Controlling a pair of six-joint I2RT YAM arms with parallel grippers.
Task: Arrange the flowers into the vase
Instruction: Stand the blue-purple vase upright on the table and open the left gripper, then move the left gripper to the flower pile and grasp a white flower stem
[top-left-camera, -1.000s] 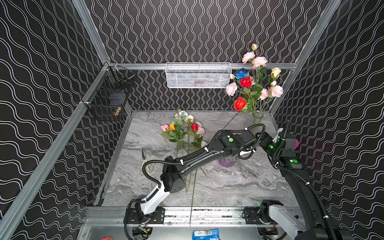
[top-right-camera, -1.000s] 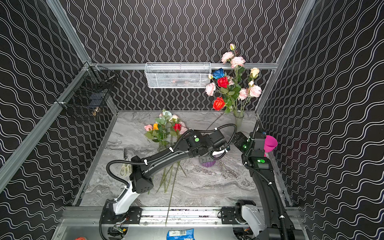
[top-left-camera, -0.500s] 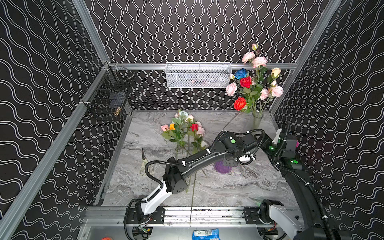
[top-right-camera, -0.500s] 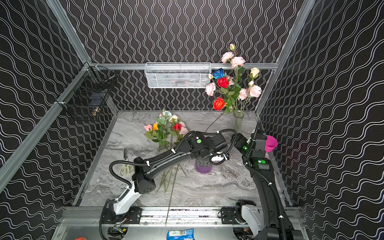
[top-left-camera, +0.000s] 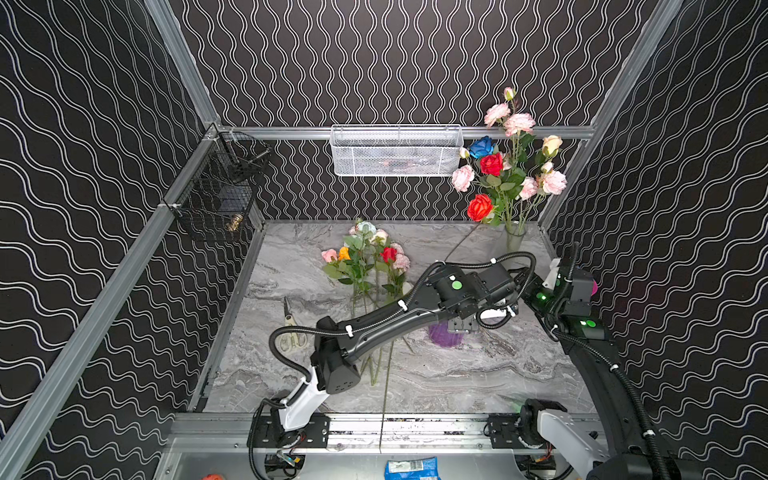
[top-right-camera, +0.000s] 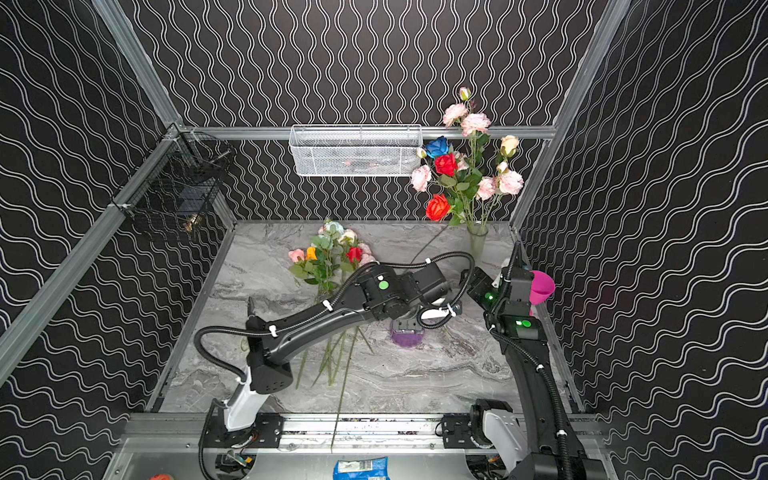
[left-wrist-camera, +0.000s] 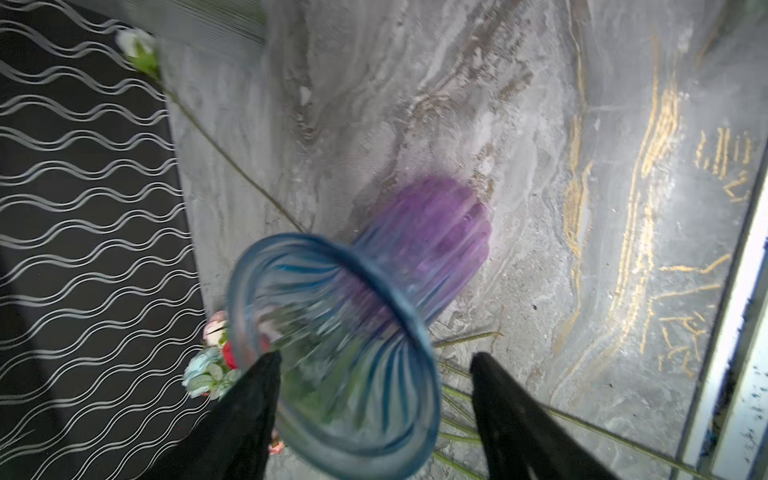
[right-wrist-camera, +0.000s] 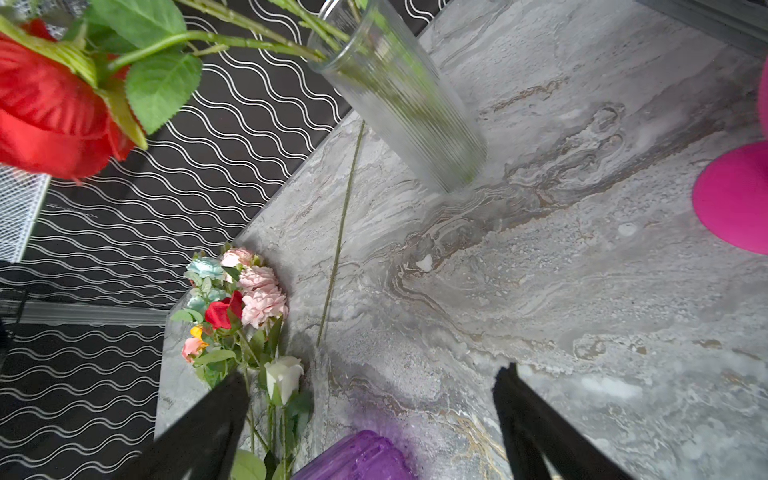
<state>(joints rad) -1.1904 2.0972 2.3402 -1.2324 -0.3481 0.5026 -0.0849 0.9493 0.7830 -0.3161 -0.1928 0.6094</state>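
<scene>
My left claw (left-wrist-camera: 374, 355) is spread wide, gripping nothing. Vase (left-wrist-camera: 428, 232) sits between my fingers (left-wrist-camera: 249, 415), rim nearer one. Ribbed glass: flared blue rim, purple body, blurred.

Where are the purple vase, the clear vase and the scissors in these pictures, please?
purple vase (top-left-camera: 440, 337), in a top view, on its ribbed lower body.
clear vase (right-wrist-camera: 399, 95), right wrist view, on its ribbed glass wall.
scissors (top-left-camera: 289, 321), in a top view, near the pivot between blades and handles.

Ribbed glossy glass purple vase (left-wrist-camera: 432, 241); marble-look tabletop (left-wrist-camera: 540, 124)
</scene>
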